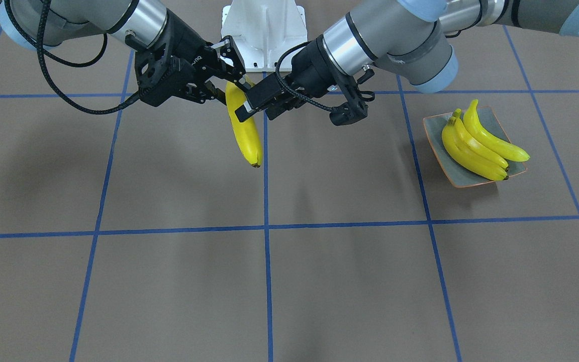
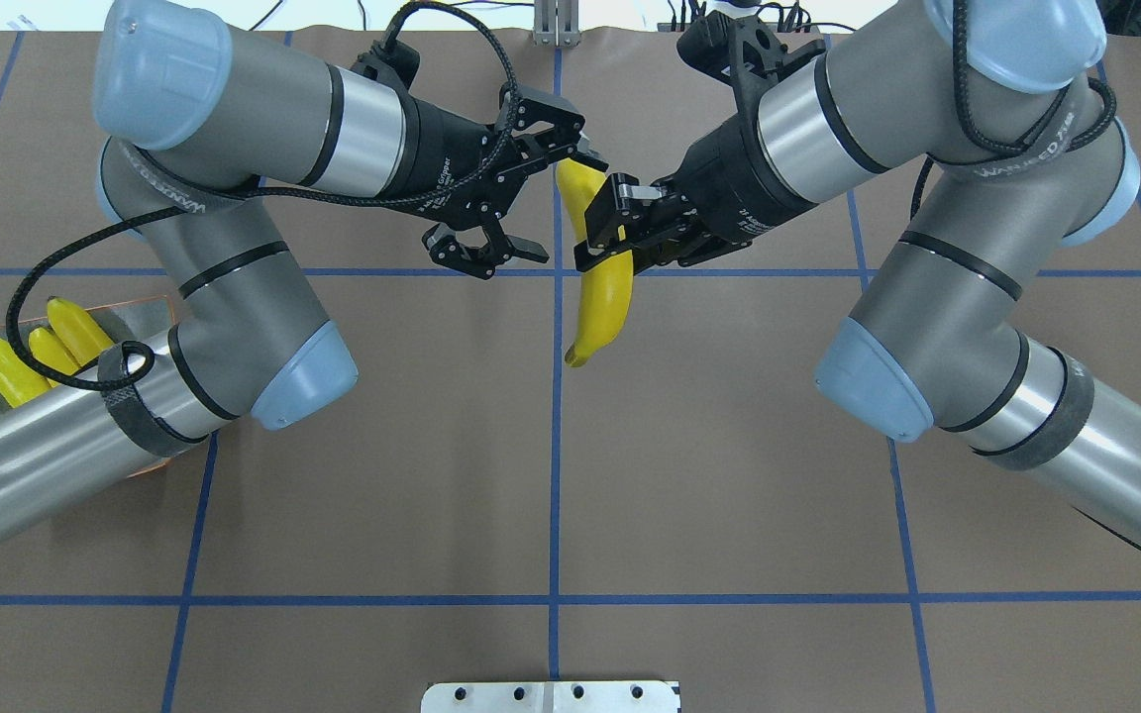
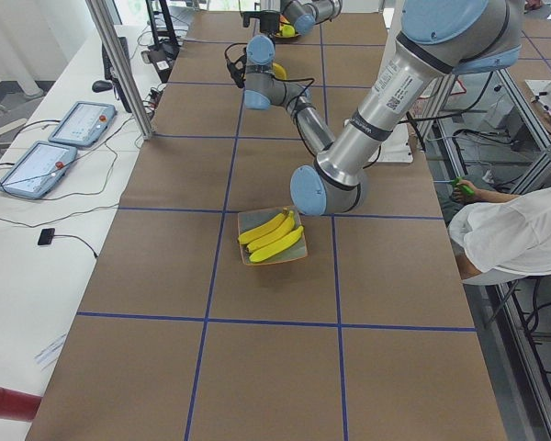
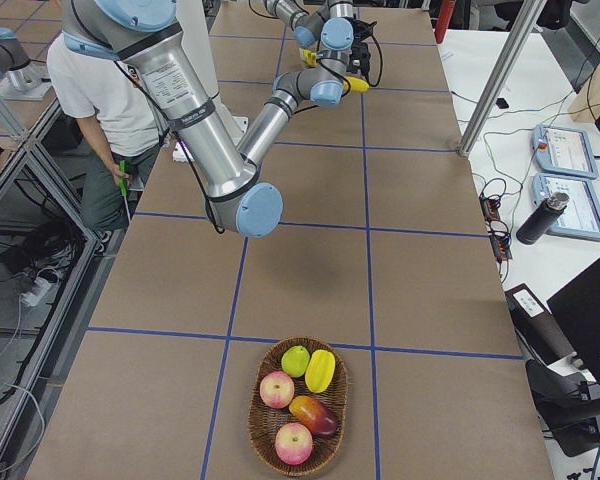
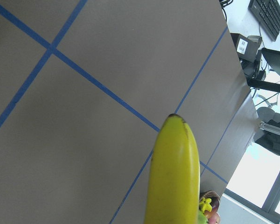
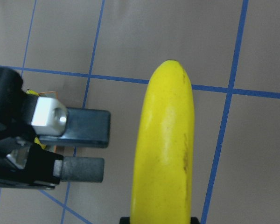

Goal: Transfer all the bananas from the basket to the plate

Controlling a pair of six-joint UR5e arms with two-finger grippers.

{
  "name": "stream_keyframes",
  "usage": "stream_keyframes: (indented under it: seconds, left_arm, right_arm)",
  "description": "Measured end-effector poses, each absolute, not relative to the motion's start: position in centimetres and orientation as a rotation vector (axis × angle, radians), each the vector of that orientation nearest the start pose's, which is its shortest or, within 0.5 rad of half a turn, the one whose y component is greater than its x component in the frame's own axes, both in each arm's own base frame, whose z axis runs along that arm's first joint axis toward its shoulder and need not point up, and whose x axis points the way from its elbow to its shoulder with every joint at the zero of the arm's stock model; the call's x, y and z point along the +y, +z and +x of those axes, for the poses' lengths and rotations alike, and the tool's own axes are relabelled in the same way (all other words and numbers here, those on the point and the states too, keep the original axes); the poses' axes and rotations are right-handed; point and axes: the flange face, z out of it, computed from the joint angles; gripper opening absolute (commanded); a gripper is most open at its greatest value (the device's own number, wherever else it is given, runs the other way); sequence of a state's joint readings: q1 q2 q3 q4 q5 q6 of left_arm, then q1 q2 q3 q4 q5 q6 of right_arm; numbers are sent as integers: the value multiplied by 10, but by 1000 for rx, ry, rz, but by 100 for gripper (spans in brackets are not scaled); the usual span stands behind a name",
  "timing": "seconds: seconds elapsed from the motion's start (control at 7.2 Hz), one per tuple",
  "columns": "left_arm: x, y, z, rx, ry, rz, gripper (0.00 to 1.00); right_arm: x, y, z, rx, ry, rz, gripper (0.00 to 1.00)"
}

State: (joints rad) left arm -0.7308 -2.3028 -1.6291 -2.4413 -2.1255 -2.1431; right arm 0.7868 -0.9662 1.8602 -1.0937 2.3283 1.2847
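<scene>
The banana (image 1: pixel 245 136) is showing a smooth, glossy yellow skin, looking like plastic. The counter (image 1: pixel 319 281) is wearing a matt brown, paper-like sheet. The plate (image 1: pixel 436 128) is gleaming with a grey glaze. The left arm (image 2: pixel 254 109) and right arm (image 2: pixel 907 89) are showing matt grey metal, brushed silver bands and pale blue plastic caps. The basket (image 4: pixel 253 415) is showing brown woven wicker.

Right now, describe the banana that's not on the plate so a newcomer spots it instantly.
Look above the middle of the brown, blue-gridded table. There the right gripper clamps a banana that hangs tip-down in the air. Unlike the three bananas lying together on the plate, it's alone and off the table.
</scene>
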Motion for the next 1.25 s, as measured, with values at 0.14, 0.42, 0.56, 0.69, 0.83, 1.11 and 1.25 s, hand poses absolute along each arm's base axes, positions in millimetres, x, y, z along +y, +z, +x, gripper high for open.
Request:
stream_keyframes:
  seconds: [0.14, 0.42, 0.56, 0.69, 0.83, 1.11, 1.25]
  left_arm:
    - [-484, 94, 423, 1664, -536, -279, 93]
    - [-484, 95, 426, 1687, -552, -278, 83]
    - [-485, 95, 426, 1701, -565, -280, 82]
    - [-486, 96, 427, 1710, -573, -282, 77]
    - [-487, 97, 427, 1716, -576, -281, 74]
    - [-487, 97, 427, 1720, -578, -279, 46]
    - [-487, 97, 427, 1720, -579, -280, 20]
  right_arm:
    - [-454, 123, -361, -1432, -99, 113, 0]
    - [-452, 122, -360, -1450, -106, 105, 0]
    - [-450, 122, -359, -1458, -109, 103, 0]
    - [-450, 123, -359, -1462, -109, 100, 0]
    - [-448, 123, -358, -1467, -115, 97, 0]
    - [-445, 125, -355, -1482, -127, 85, 0]
    - [-445, 126, -355, -1485, -128, 82, 0]
